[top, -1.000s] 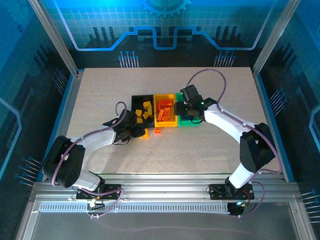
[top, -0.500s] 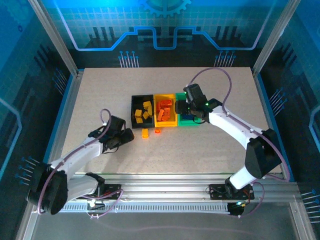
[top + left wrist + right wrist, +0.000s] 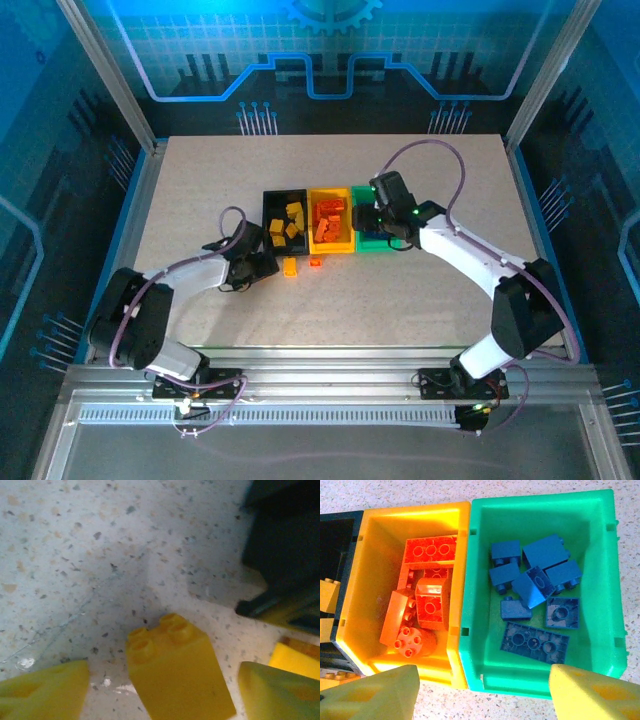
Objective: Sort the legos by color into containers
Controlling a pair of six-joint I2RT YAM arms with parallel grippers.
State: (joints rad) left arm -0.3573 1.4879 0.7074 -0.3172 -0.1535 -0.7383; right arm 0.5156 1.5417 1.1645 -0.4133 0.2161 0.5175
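Note:
A yellow lego [image 3: 177,675] lies on the table between the fingers of my left gripper [image 3: 162,685], which is open with a gap on each side of the brick. From above, the left gripper [image 3: 264,266] sits over that yellow lego [image 3: 290,267] and hides it. A small orange-red lego [image 3: 314,262] lies beside another yellow lego. The black bin [image 3: 268,212] holds yellow bricks, the yellow bin [image 3: 375,540] orange-red bricks [image 3: 430,595], and the green bin [image 3: 485,645] several blue bricks [image 3: 535,582]. My right gripper [image 3: 385,218] hovers open over the green bin, empty.
The three joined bins stand mid-table, and the black bin's corner [image 3: 285,545] is close to the left gripper's right side. Bare speckled tabletop [image 3: 400,300] stretches in front of the bins. Metal frame rails [image 3: 140,200] border the table.
The left gripper pulled back to the left half a second ago and has now returned close to the yellow lego. The right gripper shifted slightly right, then stayed over the green bin.

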